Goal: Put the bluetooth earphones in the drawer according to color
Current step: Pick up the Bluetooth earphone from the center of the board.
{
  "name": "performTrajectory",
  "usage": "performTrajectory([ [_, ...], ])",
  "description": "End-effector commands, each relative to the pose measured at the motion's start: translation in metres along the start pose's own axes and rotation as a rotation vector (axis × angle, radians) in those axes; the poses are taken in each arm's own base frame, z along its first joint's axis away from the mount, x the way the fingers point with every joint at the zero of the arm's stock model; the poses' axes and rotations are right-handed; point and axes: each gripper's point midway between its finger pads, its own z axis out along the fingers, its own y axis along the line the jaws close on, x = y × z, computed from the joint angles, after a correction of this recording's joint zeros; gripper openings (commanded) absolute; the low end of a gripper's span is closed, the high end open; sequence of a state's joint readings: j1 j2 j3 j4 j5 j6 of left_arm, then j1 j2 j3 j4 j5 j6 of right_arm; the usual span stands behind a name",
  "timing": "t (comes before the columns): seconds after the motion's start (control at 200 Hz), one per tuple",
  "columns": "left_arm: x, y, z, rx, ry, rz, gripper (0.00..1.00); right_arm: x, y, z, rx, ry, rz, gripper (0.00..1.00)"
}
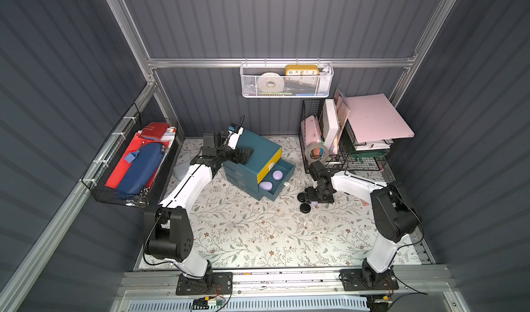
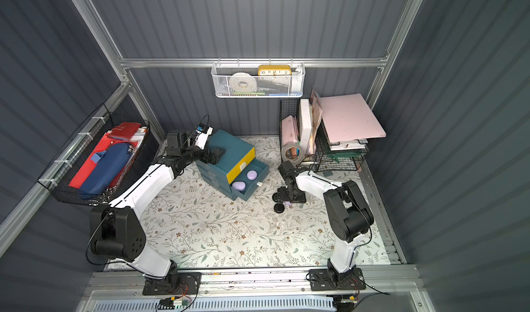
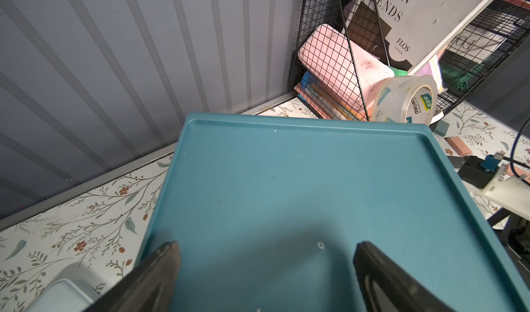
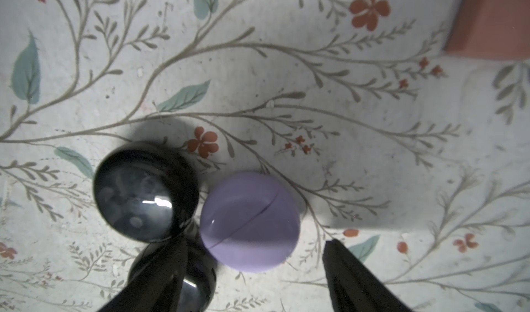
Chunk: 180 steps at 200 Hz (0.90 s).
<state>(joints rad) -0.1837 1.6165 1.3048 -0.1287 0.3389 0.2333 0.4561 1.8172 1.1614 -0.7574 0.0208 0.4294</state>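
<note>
right gripper (image 4: 255,240) — jaws wide, empty | straddles lavender earphone case (image 4: 249,221), off-centre toward the finger (image 4: 169,267) beside black earphone case (image 4: 143,193) | seam diagonal to jaws — right arm nearest

**A:** What encloses the space?

**B:** Ribbed grey-blue walls (image 1: 272,18) on three sides, held in an aluminium frame (image 1: 200,62) with a rail across the back.

**A:** And underfoot?

**B:** A pale mat (image 1: 258,233) printed with leafy twigs and small red-brown flowers, brightest near the front middle (the walls stay dim by comparison).

**A:** Any storage?

**B:** A white mesh basket (image 1: 247,81) hangs from the back rail, with a yellow clock (image 1: 301,70) inside. A black wire basket (image 1: 114,198) on the left-hand wall holds a red folder (image 1: 120,167) and a blue pouch (image 1: 140,167). In the far right-hand corner, a black wire rack (image 1: 367,155) carries a pink board (image 1: 375,118), with a roll of clear tape (image 1: 317,152) at its front.
</note>
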Motion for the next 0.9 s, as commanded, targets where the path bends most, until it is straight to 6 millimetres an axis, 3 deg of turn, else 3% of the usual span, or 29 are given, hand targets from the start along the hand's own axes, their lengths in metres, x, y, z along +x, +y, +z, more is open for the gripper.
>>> performTrajectory([
  [0.0,0.074,-0.015,0.008,0.045,0.245,-0.153,0.99,-0.006,0.001,-0.002,0.021,-0.007,-0.015,0.78],
  [0.896,0.072,-0.017,0.007,0.051,0.237,-0.151,0.99,0.0,-0.009,-0.001,0.079,0.026,-0.025,0.72],
])
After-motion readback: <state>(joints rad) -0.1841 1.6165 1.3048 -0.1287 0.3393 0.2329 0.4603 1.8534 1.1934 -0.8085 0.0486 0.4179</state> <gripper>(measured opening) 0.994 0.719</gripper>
